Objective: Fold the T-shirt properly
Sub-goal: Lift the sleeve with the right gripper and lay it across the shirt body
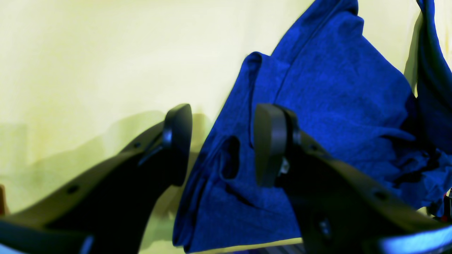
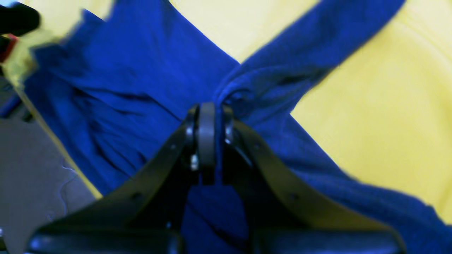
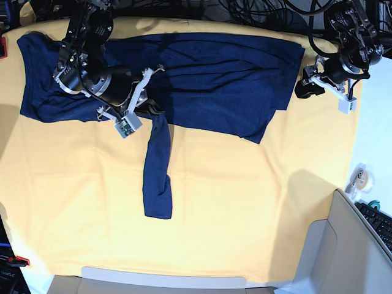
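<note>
We find the T-shirt (image 3: 202, 79) spread across the far half of the desk (image 3: 245, 214), its body reaching from the right jaws to a hem corner just short of the left jaws, one sleeve (image 3: 158, 171) trailing down from the right jaws into bare yellow cloth. The right gripper (image 2: 211, 106) has its jaws pressed together on a bunched pinch of T-shirt fabric where the sleeve meets the body. The left gripper (image 1: 223, 141) hangs with jaws apart, nothing between them; blue folds lie beyond and beside them. Beside the T-shirt the yellow table cloth (image 3: 79, 202) is open and unobstructed. The base view alone shows a keyboard (image 3: 380, 222) and a tape roll (image 3: 360, 176) off the desk's near corner; the right wrist view alone shows the grip itself.
</note>
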Available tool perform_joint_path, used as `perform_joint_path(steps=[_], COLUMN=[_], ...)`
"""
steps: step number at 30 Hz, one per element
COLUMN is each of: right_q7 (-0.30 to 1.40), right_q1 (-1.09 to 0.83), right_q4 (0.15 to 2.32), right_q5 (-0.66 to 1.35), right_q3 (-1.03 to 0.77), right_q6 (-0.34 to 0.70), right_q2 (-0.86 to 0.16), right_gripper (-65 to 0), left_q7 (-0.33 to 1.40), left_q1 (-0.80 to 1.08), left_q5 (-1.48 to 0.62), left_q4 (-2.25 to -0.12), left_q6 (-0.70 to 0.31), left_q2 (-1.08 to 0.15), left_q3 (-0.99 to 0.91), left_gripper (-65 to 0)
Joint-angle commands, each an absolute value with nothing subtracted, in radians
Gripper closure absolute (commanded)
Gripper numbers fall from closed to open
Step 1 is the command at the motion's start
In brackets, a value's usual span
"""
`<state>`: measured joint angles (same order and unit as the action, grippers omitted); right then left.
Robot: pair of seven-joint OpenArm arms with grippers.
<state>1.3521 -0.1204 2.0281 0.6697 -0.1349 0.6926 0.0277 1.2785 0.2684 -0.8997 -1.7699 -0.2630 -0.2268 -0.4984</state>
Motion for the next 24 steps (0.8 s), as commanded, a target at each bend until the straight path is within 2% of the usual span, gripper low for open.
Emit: perform_joint_path(steps=[1,7,13,24], right_q7=[1.308,1.194,1.193,1.198], right_q1=[-0.105,-0.076,-0.074,-0.223], right_q4=[2.048,2.048,2.048,2.048], right_q5=[0.713,0.736,0.751,0.791], right_q3=[-0.134,-0.134,-0.127,-0.125], right_q6=[0.698,0.698,0.698,0.698], right_q2=[0.025,-0.012,-0.012,-0.022], right_gripper=[0.0,0.0,0.0,0.0], left_q7=[1.268,1.268,1.268,1.268], left_q1=[0.26,0.26,0.259,0.259], left_q5=[-0.912,-0.912,-0.912,-0.911], left_q4=[-1.787,-1.787,-1.787,-1.787], left_q6=[-0.269,-0.269,-0.271,-0.271], left_q2=[-0.24,-0.24,-0.242,-0.242], left_q3=[-0.501,-0.501,-0.501,-0.501], left_gripper=[-27.7,-27.7,-27.7,-27.7])
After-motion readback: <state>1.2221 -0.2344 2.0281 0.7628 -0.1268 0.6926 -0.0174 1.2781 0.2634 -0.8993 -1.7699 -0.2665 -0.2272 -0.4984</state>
